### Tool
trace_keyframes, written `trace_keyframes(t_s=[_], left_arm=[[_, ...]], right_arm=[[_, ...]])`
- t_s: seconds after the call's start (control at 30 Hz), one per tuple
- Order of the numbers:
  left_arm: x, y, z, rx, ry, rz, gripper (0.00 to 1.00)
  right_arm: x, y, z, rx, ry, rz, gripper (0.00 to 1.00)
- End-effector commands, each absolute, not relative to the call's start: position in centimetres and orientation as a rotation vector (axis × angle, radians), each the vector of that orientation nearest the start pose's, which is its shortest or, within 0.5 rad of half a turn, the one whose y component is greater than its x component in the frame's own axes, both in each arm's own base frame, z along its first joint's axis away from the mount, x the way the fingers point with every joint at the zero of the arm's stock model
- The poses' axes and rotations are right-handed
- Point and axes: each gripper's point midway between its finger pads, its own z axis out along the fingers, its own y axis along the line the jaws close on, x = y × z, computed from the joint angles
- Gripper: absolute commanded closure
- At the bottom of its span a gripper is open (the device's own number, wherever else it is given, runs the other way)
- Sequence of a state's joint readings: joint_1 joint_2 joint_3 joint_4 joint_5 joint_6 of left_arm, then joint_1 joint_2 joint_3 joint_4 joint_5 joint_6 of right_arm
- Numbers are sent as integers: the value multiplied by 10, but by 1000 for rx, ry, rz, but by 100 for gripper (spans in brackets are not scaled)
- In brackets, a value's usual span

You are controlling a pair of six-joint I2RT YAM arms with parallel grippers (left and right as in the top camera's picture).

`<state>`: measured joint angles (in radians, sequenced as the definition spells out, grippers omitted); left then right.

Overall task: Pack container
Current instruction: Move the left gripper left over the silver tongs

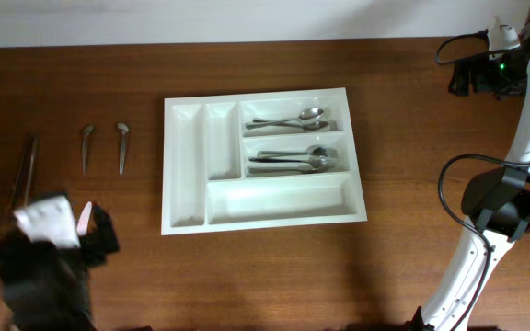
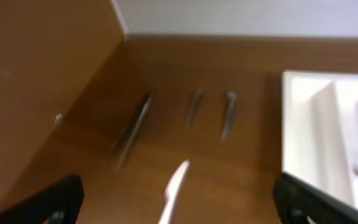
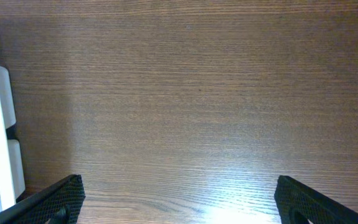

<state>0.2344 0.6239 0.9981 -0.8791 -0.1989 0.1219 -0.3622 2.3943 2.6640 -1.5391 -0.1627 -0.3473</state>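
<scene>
Nearest, over the near left corner of the dark wood-grain bench (image 1: 265, 276), the left gripper (image 2: 182, 202) hangs with its jaws spread wide and nothing between them. Just ahead of it lies a pale flat sliver (image 2: 176, 177) (too blurred to name). Beyond that, toward the left edge, sit a long slim dark utensil (image 1: 24, 175) and a pair of short grey metal pieces (image 1: 122, 145), all loose on the wood.

Mid-bench stands the large white rectangular plastic cutlery tray (image 1: 279, 198), smooth and glossy with rounded compartment walls. Its long near compartment and both narrow upright ones are empty. Shiny steel forks (image 1: 293, 161) and a spoon fill the middle long slot and shiny steel spoons (image 1: 297, 119) the far one.

By my reckoning the packing is partly done: two slots are filled and three remain, with the loose pieces on the left yet to go in.

Off the tray's right side, the right gripper (image 3: 179, 202) is likewise fully spread and empty above bare wood.
</scene>
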Motion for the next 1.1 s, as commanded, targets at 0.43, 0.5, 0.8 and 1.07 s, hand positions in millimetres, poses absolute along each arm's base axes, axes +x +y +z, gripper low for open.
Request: trace_keyframes(t_s=[0.43,0.5,0.8,1.07], left_arm=[[309,156,311,-109,2508,531,1],[304,172,286,-135,2666,477,1],[324,236,199,-287,2928,405,1],[342,257,144,-301,3001,365,1]], right_arm=[[481,-156,189,-6,2793,57,1],[481,-156,189,-6,2793,57,1],[481,-156,189,-6,2793,57,1],[481,-156,189,-6,2793,57,1]])
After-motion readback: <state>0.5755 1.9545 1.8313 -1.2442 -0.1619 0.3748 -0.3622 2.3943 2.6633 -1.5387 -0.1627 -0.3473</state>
